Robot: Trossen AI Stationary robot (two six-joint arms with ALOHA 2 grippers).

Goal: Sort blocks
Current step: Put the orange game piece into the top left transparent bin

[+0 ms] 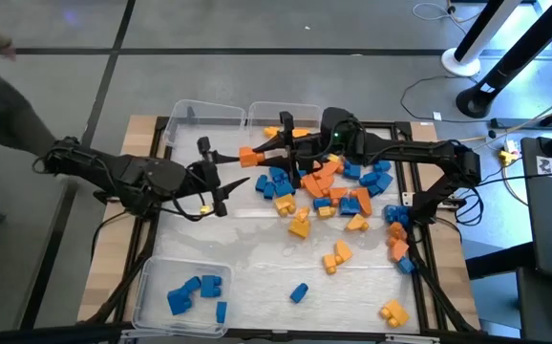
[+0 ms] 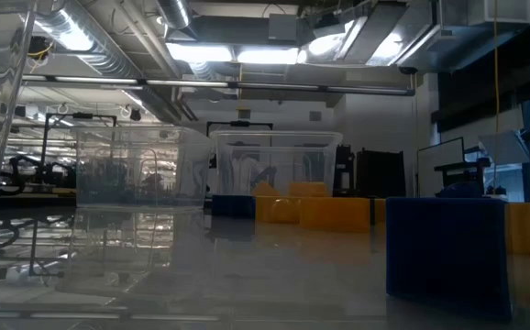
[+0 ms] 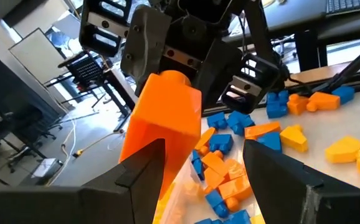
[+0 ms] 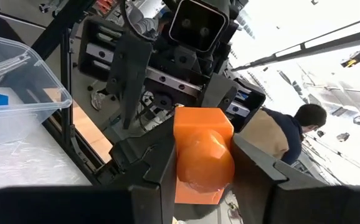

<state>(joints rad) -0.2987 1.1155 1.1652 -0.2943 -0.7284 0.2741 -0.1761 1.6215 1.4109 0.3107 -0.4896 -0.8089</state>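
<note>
High view: the right gripper (image 1: 262, 151) holds an orange block (image 1: 248, 156) near the tabletop's far edge, facing the left gripper (image 1: 215, 177), whose jaws are apart; loose blocks (image 1: 338, 191) lie toward the right edge; low view: clear bins (image 2: 274, 170); left wrist view: open fingers (image 3: 144, 168) flank the block (image 3: 164, 118); right wrist view: jaws clamped on it (image 4: 202, 152).

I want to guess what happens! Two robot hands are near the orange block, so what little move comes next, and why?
Probably the left gripper closes on the orange block. The right gripper is clamped on that block and holds it out in the air, while the left gripper's fingers stand half open right by it, so this looks like a hand-over.
</note>
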